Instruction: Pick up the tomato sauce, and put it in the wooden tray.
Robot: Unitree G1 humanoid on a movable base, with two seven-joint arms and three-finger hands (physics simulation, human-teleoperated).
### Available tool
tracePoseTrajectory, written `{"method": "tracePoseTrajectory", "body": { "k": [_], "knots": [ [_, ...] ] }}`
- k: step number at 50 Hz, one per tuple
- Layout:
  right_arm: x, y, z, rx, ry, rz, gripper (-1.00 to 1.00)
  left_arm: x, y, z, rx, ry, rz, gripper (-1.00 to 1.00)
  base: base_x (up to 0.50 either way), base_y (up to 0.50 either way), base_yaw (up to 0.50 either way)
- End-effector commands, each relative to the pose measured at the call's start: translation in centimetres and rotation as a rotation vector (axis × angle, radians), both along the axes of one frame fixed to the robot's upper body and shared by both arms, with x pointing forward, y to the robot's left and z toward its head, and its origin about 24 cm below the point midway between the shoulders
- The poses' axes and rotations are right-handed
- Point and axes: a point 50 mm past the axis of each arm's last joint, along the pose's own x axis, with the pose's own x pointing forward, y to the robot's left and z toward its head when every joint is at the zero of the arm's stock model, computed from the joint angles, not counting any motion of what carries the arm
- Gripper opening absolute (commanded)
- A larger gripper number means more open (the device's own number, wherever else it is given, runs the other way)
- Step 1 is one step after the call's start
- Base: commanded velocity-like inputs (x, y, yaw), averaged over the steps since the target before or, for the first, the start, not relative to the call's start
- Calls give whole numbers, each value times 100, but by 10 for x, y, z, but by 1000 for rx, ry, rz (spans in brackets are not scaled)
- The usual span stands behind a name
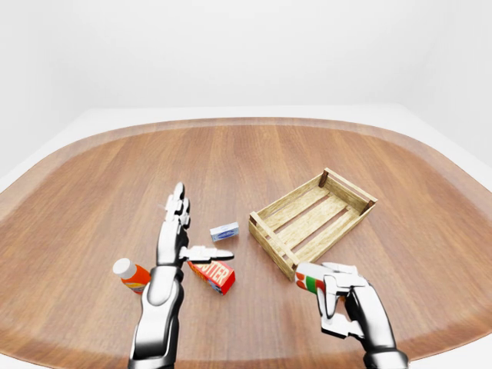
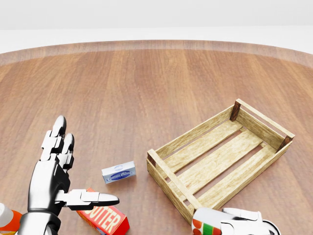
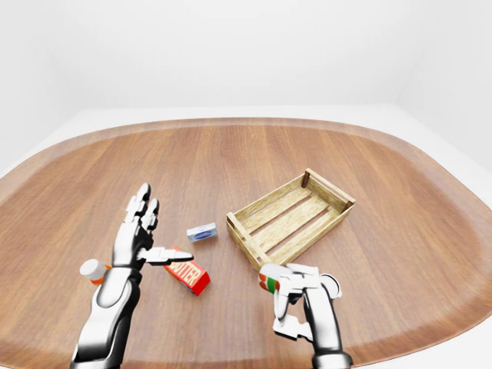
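The tomato sauce can, white with a red and green label, lies tilted on its side in my right hand, whose fingers close round it. It hangs just below the near corner of the wooden tray, at the bottom edge of the head view, where the can shows beside the tray's near wall. The slatted tray holds nothing. My left hand stands open at the left, fingers spread and thumb pointing right, above a red butter box.
A small blue-and-white box lies between my left hand and the tray. An orange bottle with a white cap lies left of my left forearm. The round wooden table stretches wide beyond the tray.
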Motion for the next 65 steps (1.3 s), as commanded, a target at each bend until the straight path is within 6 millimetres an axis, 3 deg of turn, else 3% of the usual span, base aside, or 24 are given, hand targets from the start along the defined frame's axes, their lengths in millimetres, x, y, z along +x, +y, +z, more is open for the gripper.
{"method": "tracePoseTrajectory", "body": {
  "k": [1, 9, 20, 26, 33, 42, 47, 54, 63, 65],
  "knots": [
    [-15, 1, 60, -40, -123, 11, -100, 1, 0, -3, -1, 13, 2, 100, 0, 0, 0],
    [-21, 0, 89, -78, -233, 22, -100, 1, 0, -2, 0, 8, 1, 100, 0, 0, 0],
    [-21, -10, 94, -133, -231, -1, -100, 2, 0, -3, 1, 13, 3, 100, 0, 0, 0],
    [-10, -17, 102, -216, -268, -9, -100, 1, 0, -3, 1, 13, 3, 100, 0, 0, 0],
    [18, -28, 134, -483, -359, -116, -100, 1, 0, -2, 2, 10, 2, 100, 0, 0, 0],
    [39, -11, 184, -905, -560, -95, -100, 2, 0, -2, 2, 11, 2, 100, 0, 0, 0],
    [66, 2, 193, -1087, -597, 19, -100, 2, 0, -3, 1, 12, 2, 100, 0, 0, 0],
    [109, 11, 195, -1136, -548, 97, -100, 3, 1, -2, 0, 11, 3, 100, 0, 0, 0],
    [204, 20, 152, -1036, -218, 345, -100, 4, 3, 2, -6, -7, 6, 100, 0, 0, 0],
    [214, 23, 147, -1023, -178, 381, -100, 5, 4, 4, -9, -18, 9, 100, 0, 0, 0]
  ]
}}
